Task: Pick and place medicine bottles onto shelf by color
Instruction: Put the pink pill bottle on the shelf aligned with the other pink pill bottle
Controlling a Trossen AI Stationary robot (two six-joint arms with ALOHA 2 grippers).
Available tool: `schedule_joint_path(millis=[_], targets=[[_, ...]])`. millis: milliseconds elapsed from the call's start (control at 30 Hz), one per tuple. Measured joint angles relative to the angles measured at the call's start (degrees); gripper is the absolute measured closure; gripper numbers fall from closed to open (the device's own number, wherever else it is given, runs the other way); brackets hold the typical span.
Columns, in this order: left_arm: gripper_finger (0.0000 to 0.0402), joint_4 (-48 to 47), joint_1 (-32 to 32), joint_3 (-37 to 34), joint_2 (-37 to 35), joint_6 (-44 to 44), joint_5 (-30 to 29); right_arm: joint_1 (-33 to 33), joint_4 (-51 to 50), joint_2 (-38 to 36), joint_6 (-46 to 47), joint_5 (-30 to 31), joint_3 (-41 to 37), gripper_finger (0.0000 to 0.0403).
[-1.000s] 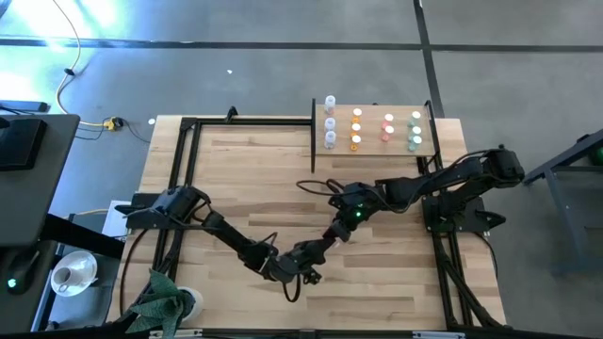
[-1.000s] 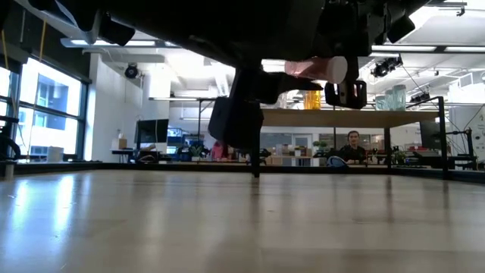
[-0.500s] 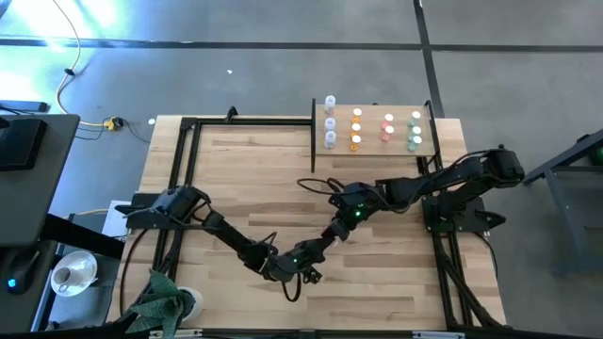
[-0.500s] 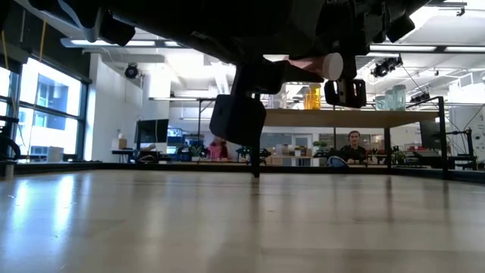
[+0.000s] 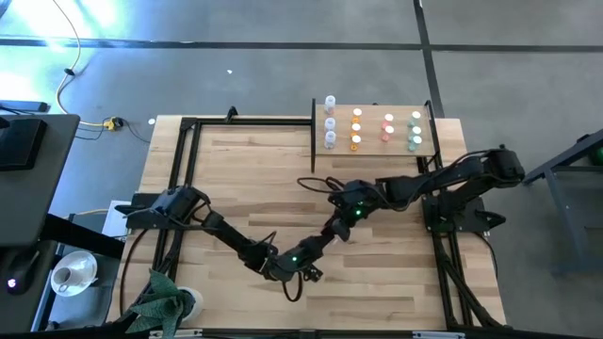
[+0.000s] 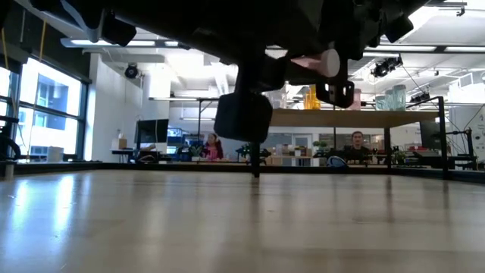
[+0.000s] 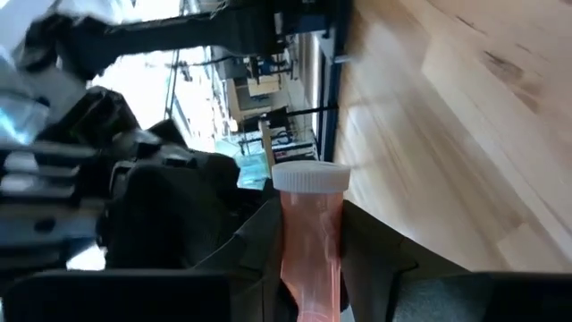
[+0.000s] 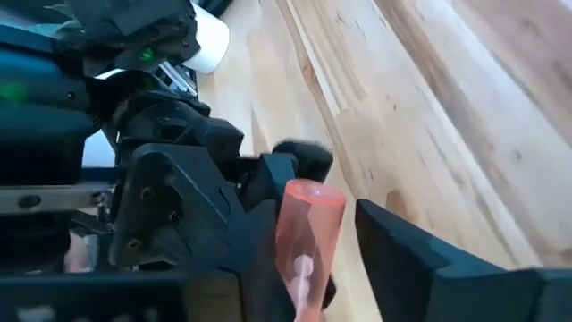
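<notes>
Two dark jointed arms with green lights.

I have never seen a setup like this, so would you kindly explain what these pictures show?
Two dark robot arms work at a wooden table. One picture looks straight down, one looks level across the tabletop, and two come from cameras on the arms' wrists. At one edge stands a pale shelf with small white-capped bottles grouped by colour. Above the table the arms meet: the left claw is shut on a pink bottle, and the right claw stands open around it.
</notes>
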Motion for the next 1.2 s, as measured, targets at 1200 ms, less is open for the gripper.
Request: schedule_joint_path(millis=[1200], targets=[[0.0320,-0.2,13.9,0.1,0.0,-74.7,18.6,7.2,-30.5,-22.7,-5.6,37.1,0.0,0.0226]])
